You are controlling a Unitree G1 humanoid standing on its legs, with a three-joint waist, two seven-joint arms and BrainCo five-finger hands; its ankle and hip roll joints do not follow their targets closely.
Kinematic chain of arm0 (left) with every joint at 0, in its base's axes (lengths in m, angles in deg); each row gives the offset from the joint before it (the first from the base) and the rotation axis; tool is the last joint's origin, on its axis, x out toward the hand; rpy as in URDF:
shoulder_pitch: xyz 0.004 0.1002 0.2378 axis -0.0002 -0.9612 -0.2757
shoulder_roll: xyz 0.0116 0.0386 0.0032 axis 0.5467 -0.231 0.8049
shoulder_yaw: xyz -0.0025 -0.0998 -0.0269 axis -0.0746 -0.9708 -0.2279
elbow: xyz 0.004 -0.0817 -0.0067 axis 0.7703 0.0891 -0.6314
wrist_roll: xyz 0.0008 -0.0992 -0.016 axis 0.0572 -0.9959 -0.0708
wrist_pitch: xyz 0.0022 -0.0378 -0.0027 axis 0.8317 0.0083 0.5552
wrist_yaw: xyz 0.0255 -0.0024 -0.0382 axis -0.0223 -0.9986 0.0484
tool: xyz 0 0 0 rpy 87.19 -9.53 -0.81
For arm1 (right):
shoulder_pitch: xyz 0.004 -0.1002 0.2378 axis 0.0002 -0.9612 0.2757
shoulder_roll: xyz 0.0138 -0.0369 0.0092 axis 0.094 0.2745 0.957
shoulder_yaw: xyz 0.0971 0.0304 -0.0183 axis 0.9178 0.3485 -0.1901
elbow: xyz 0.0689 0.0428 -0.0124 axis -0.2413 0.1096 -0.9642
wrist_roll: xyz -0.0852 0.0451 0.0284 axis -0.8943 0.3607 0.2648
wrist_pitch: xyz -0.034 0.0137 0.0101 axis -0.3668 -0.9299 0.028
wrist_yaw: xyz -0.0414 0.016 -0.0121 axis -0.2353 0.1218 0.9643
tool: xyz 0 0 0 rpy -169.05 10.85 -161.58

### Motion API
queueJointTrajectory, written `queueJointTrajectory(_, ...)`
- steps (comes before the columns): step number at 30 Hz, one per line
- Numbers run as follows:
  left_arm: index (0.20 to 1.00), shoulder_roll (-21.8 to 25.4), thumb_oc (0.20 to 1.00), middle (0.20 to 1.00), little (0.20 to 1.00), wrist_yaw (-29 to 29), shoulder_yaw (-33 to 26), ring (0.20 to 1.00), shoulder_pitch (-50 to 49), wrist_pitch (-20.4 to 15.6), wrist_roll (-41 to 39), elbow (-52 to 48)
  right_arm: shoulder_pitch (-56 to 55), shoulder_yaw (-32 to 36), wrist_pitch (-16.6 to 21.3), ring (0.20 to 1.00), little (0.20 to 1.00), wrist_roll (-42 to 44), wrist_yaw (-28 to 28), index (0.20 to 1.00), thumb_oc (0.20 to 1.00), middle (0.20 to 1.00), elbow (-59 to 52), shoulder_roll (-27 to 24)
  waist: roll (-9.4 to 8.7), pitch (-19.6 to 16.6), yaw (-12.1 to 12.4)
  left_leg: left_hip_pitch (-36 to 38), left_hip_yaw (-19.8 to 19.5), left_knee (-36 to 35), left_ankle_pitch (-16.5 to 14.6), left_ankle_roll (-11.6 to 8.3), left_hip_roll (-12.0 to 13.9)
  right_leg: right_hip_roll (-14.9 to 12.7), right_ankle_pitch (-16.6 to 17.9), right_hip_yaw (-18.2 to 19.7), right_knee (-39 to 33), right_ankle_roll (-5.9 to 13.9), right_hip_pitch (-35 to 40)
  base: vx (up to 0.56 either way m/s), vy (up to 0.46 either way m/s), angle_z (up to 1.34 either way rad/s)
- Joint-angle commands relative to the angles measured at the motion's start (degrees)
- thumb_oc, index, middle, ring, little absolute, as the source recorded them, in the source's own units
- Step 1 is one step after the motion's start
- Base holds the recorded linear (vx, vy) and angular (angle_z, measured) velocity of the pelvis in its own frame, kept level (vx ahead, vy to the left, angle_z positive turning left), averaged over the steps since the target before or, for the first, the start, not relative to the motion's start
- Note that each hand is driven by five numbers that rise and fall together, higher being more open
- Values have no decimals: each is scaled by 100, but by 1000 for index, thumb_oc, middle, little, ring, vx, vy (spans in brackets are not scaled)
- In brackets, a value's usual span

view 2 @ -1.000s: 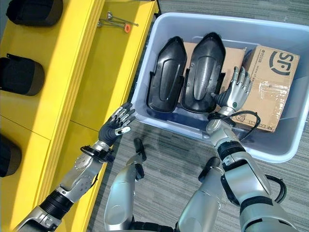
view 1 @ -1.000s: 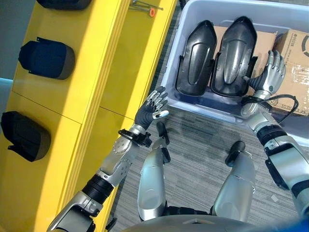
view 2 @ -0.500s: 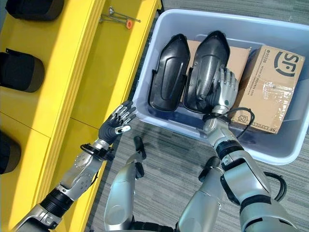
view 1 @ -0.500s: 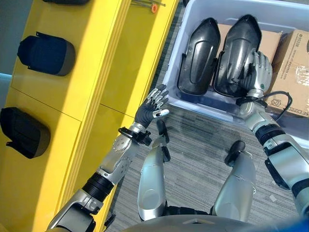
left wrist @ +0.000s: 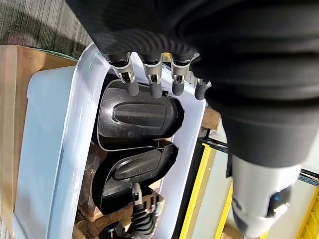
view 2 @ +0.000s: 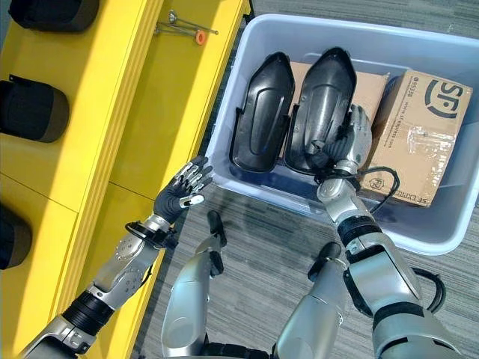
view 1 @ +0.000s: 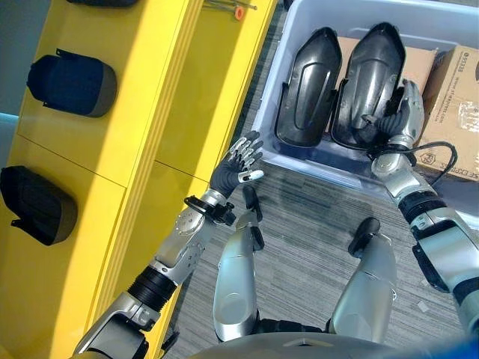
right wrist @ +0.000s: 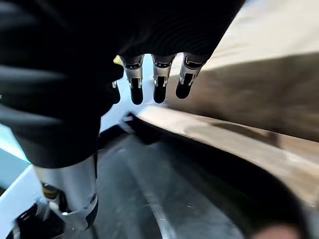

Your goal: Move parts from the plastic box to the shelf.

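Two black moulded shell parts stand side by side in the pale plastic box point(view 2: 441, 235): the left part point(view 1: 305, 90) and the right part point(view 1: 367, 71). My right hand point(view 1: 403, 112) is at the right part's right edge. Its thumb lies across the part's face, and its straight fingers point(right wrist: 157, 84) reach between that part point(right wrist: 189, 199) and a cardboard box point(right wrist: 259, 84); the hand is open. My left hand point(view 1: 233, 168) hovers open and holds nothing, over the floor between the yellow shelf point(view 1: 150, 97) and the box. Its wrist view looks down on both parts point(left wrist: 139, 114).
Other black parts point(view 1: 71, 90) point(view 1: 37, 206) sit on the shelf's upper level. A small tool with an orange tip point(view 2: 187, 31) lies on the lower ledge. A taped cardboard box point(view 2: 423, 127) fills the plastic box's right side, and another carton point(view 2: 367, 86) is behind the parts.
My right hand has moved left from the cardboard box onto the right part's edge, and its thumb now lies over the part. The left hand has stayed put.
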Motion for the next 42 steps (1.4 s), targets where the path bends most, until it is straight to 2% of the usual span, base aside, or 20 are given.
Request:
queueJointTrajectory(1, 1000, 17, 1000, 1000, 1000, 0, -135, 1000, 227, -162, 120, -272, 233, 267, 324, 1000, 1000, 298, -23, 1000, 1000, 1000, -61, 5, 101, 94, 91, 3, 47, 812, -1189, -43, 92, 287, 93, -54, 10, -210, -123, 12, 20, -4)
queueJointTrajectory(4, 1000, -11, 1000, 1000, 1000, 115, -108, 1000, 269, -205, 482, -263, 225, 372, 458, 1000, 1000, 318, -328, 1000, 1000, 1000, 10, 103, 151, 94, 73, -3, 80, 798, -1191, -37, 77, 276, 80, -29, 30, -224, -171, 8, 13, -4)
queueJointTrajectory(5, 1000, -11, 1000, 1000, 1000, 112, -69, 1000, 310, -168, 591, -296, 267, 299, 388, 1000, 1000, 329, -528, 1000, 1000, 1000, -40, 99, 166, 94, 68, -27, 80, 801, -1184, -47, 76, 271, 58, -10, 72, -236, -216, 15, 16, -7)
queueJointTrajectory(11, 1000, -7, 1000, 1000, 1000, 167, -55, 1000, 303, -99, 591, -348, 228, 215, 265, 1000, 1000, 300, -759, 1000, 1000, 1000, -30, 84, 214, 94, 43, -31, 108, 836, -1208, -32, 62, 247, 10, 36, 152, -260, -270, 6, 4, 0)
queueJointTrajectory(14, 1000, -3, 1000, 1000, 1000, 128, -37, 1000, 338, -105, 637, -308, 270, 0, 102, 1000, 1000, 165, -1125, 1000, 1000, 1000, 68, 80, 237, 94, 55, -112, 98, 893, -1211, -27, 74, 227, 8, 64, 220, -274, -365, 0, 0, 0)
queueJointTrajectory(17, 1000, 8, 1000, 1000, 1000, 68, -3, 1000, 346, -62, 632, -305, 373, -102, -3, 1000, 1000, 315, -1206, 1000, 1000, 1000, 210, 20, 272, 94, 77, -198, 81, 915, -1202, -37, 70, 211, 0, 81, 269, -286, -458, 8, 0, 1)
queueJointTrajectory(21, 1000, -18, 1000, 1000, 1000, 149, 56, 1000, 374, -73, 630, -304, 460, -8, -164, 1000, 1000, 798, -769, 1000, 1000, 1000, 344, 56, 306, 94, 80, -300, 79, 945, -1206, -39, 59, 204, -8, 114, 327, -292, -580, 9, 4, 0)
queueJointTrajectory(24, 1000, -45, 1000, 1000, 1000, 191, 92, 1000, 378, -100, 639, -296, 465, 148, -130, 1000, 1000, 856, -692, 1000, 1000, 1000, 420, 109, 319, 94, 74, -320, 87, 954, -1225, -29, 48, 207, -13, 118, 332, -293, -604, 0, 0, 0)
queueJointTrajectory(34, 1000, -137, 1000, 1000, 1000, 312, 197, 1000, 424, -48, 631, -312, 427, 458, -119, 1000, 1000, 1867, -817, 1000, 1000, 1000, 482, 280, 354, 94, 39, -394, 117, 1018, -1260, -35, 48, 187, -47, 174, 414, -308, -716, 9, 3, -1)
queueJointTrajectory(38, 1000, -162, 1000, 1000, 1000, 345, 237, 1000, 441, -15, 682, -339, 421, 536, -308, 1000, 1000, 2179, -946, 1000, 1000, 1000, 543, 369, 372, 94, 22, -429, 134, 1039, -1270, -30, 47, 192, -15, 203, 401, -308, -792, 7, 2, -1)
queueJointTrajectory(42, 1000, -185, 1000, 1000, 1000, 347, 250, 1000, 468, 3, 694, -342, 463, 504, -570, 1000, 1000, 2080, -1172, 1000, 1000, 1000, 640, 397, 391, 94, 20, -425, 150, 1011, -1260, -29, 30, 191, 20, 221, 363, -303, -812, 0, 0, 0)
